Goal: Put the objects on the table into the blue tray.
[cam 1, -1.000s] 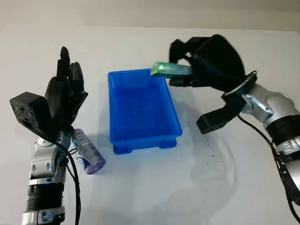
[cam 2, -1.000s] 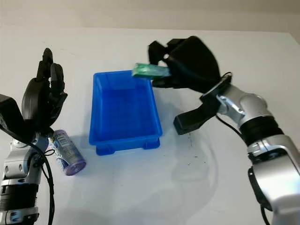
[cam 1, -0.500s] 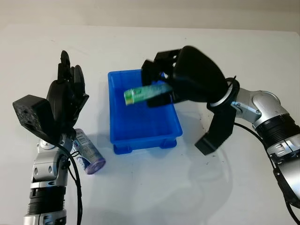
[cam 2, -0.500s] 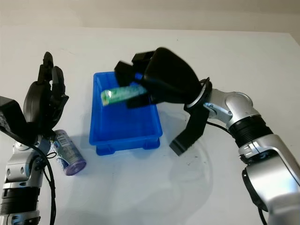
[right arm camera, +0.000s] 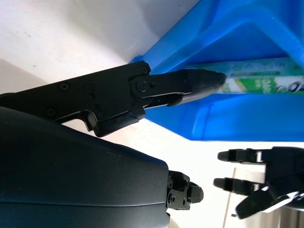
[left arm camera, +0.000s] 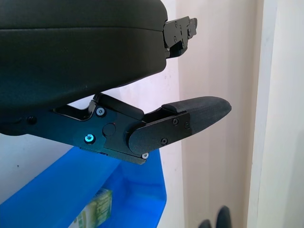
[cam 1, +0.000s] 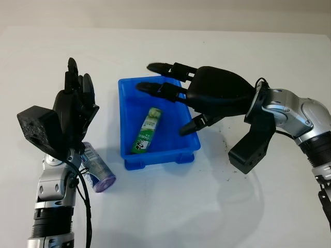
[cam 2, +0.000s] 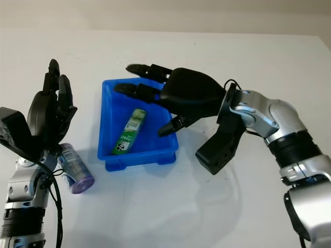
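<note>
Right hand (cam 1: pixel 207 98) open over the blue tray (cam 1: pixel 192 135), holding nothing; the green tube (cam 1: pixel 146 131) lies inside it.

Head views: left hand (cam 1: pixel 75 111) hangs open beside the tray, above the purple can (cam 1: pixel 96 168) on the table (cam 1: pixel 165 206); best lift the right hand straight up, clear of the tray rim. Right wrist view: its fingertip (right arm camera: pixel 209 80) sits just above the tube. Left wrist view: tray corner (left arm camera: pixel 142 190), tube inside.

I see my left hand (cam 1: pixel 72 111) and right hand (cam 1: pixel 207 98) in smooth black shells with jointed, screwed fingers, on silver ribbed forearms trailing thin black cables past boxy black wrist cameras.
</note>
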